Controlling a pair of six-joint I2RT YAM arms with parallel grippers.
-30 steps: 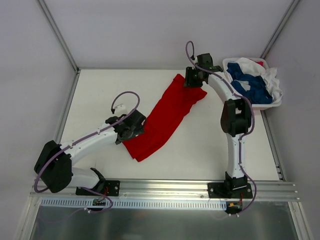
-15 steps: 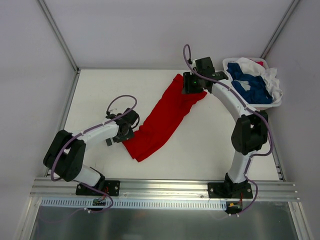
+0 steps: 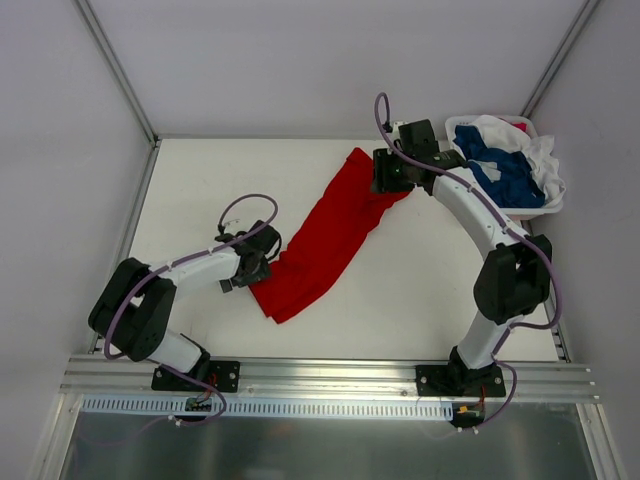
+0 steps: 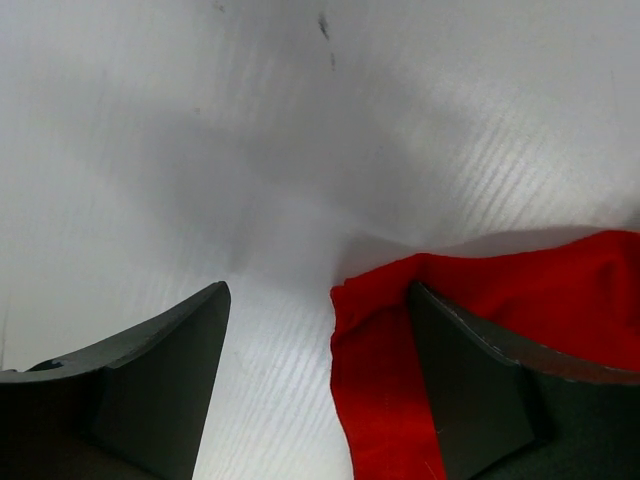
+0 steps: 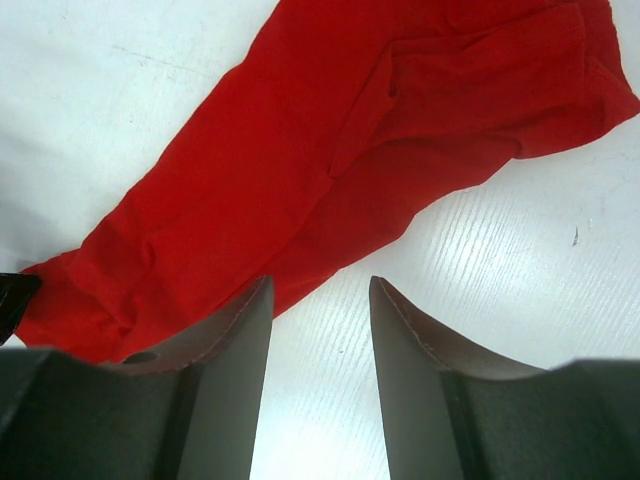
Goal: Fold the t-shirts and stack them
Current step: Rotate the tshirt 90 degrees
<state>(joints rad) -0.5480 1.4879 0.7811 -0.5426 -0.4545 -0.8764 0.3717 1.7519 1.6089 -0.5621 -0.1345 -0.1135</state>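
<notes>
A bright red t-shirt (image 3: 325,235) lies in a long diagonal band on the white table. My left gripper (image 3: 266,264) sits low at the shirt's lower left edge. In the left wrist view it (image 4: 318,290) is open, with a corner of the red cloth (image 4: 500,290) between the jaws and running under the right finger (image 4: 480,380). My right gripper (image 3: 384,178) hovers at the shirt's upper right end. In its own view it (image 5: 320,282) is open over bare table, just off the edge of the red cloth (image 5: 300,150). A dark blue t-shirt (image 3: 505,170) and a white one (image 3: 545,160) lie heaped in the basket.
The white plastic basket (image 3: 527,213) stands at the back right corner, close behind the right arm. Grey walls enclose the table on three sides. An aluminium rail (image 3: 330,375) with both arm bases runs along the near edge.
The left arm has drawn back and its gripper has settled at the shirt's lower left edge. The right arm's elbow has swung out to the right, its gripper staying over the shirt's upper end.
</notes>
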